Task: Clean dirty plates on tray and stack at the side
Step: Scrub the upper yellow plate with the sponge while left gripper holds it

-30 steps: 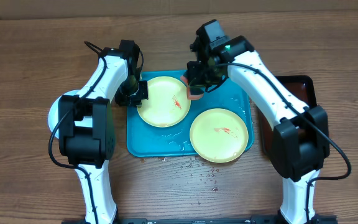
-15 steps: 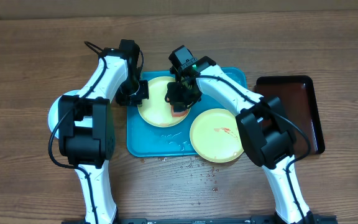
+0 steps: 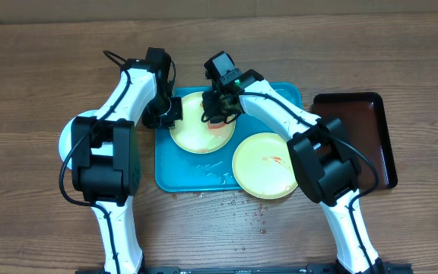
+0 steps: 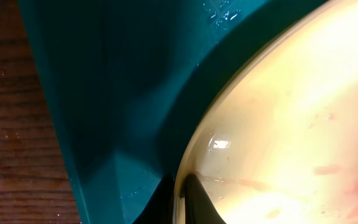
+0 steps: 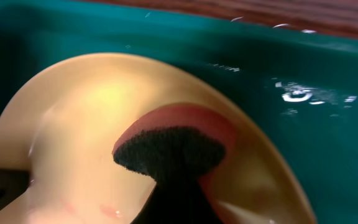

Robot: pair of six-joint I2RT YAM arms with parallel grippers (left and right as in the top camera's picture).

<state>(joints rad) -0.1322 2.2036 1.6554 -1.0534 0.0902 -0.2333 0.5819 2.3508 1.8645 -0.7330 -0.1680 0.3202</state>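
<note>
The teal tray (image 3: 295, 103) holds two pale yellow-green plates. My left gripper (image 3: 166, 114) is shut on the left rim of the far-left plate (image 3: 192, 137); in the left wrist view my jaws (image 4: 179, 202) pinch that rim (image 4: 278, 124) over the tray (image 4: 104, 93). My right gripper (image 3: 217, 114) is shut on a pink sponge with a dark scrub face (image 5: 173, 140) and presses it on the same plate (image 5: 73, 124). The second plate (image 3: 268, 164), with a red smear, lies at the tray's near right. A pale blue-white plate (image 3: 67, 141) lies on the table at left, mostly hidden by my left arm.
A dark brown-black tray (image 3: 363, 129) stands to the right of the teal tray. Water drops (image 3: 242, 209) dot the wooden table in front of the teal tray. Faint pink smears stay on the held plate.
My right gripper has carried the sponge left from the tray's far middle onto the far-left plate, then shifted it slightly toward the far rim. The left arm has not moved.
</note>
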